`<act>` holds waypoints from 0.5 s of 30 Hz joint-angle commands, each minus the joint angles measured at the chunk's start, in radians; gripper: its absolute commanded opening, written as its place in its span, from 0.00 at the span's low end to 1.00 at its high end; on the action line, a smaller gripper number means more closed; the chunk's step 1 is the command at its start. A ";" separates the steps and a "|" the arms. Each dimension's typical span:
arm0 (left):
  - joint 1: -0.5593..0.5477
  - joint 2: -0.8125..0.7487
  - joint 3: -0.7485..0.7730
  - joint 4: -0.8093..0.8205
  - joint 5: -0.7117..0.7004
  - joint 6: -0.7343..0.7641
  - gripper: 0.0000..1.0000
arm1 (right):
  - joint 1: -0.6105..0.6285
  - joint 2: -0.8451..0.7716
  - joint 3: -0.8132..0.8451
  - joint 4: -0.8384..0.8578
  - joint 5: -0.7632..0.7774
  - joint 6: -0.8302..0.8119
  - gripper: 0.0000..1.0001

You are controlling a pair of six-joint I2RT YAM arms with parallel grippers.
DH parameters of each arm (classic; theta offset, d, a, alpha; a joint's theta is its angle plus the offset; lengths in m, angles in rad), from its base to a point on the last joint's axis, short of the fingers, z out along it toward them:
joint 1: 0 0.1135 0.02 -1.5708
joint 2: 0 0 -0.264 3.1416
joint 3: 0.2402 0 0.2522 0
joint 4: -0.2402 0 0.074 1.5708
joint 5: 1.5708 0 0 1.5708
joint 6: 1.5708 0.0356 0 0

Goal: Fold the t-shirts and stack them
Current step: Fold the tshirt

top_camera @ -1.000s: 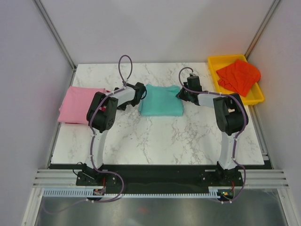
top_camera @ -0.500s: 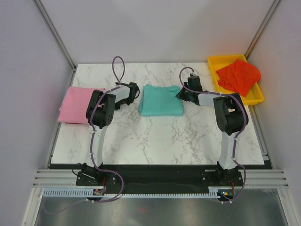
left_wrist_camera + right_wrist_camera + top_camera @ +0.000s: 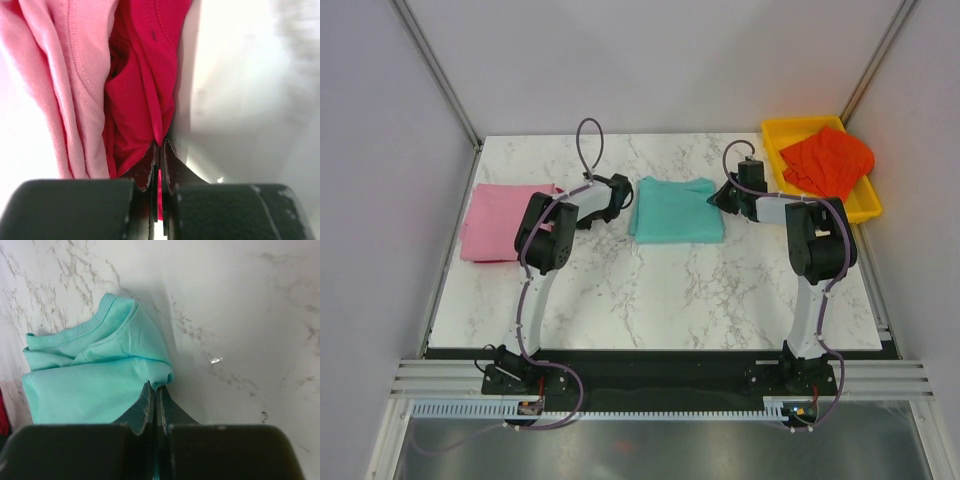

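Judging by the layout, folding is partly done and so is stacking: the teal t-shirt [image 3: 675, 210] lies folded in the middle of the surface [image 3: 650, 290]; the pink t-shirt [image 3: 500, 220] lies folded at the left; the orange-red t-shirt [image 3: 830, 165] sits crumpled in the yellow tray [image 3: 773, 140]; the left end effector [image 3: 160, 152] pinches the crimson t-shirt [image 3: 137, 100], just under the pink one; the right end effector [image 3: 155, 392] pinches the teal shirt's right edge.
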 commanded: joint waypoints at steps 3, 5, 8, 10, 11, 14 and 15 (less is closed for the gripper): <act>-0.084 -0.002 0.105 0.015 0.127 -0.088 0.02 | -0.054 0.019 -0.024 -0.105 0.043 0.016 0.00; -0.114 0.001 0.132 0.013 0.156 -0.094 0.02 | -0.071 0.012 -0.030 -0.122 0.052 0.018 0.00; -0.160 0.015 0.187 0.008 0.184 -0.105 0.02 | -0.071 -0.004 -0.029 -0.143 0.081 0.009 0.00; -0.189 0.029 0.218 0.005 0.210 -0.120 0.02 | -0.072 -0.008 -0.029 -0.169 0.100 0.006 0.00; -0.197 0.033 0.252 0.001 0.251 -0.125 0.02 | -0.072 -0.010 -0.027 -0.175 0.115 0.004 0.00; -0.199 0.029 0.298 -0.005 0.346 -0.156 0.15 | -0.083 -0.021 -0.029 -0.215 0.163 -0.002 0.00; -0.199 0.018 0.306 -0.007 0.356 -0.168 0.36 | -0.086 -0.030 -0.033 -0.220 0.192 -0.007 0.00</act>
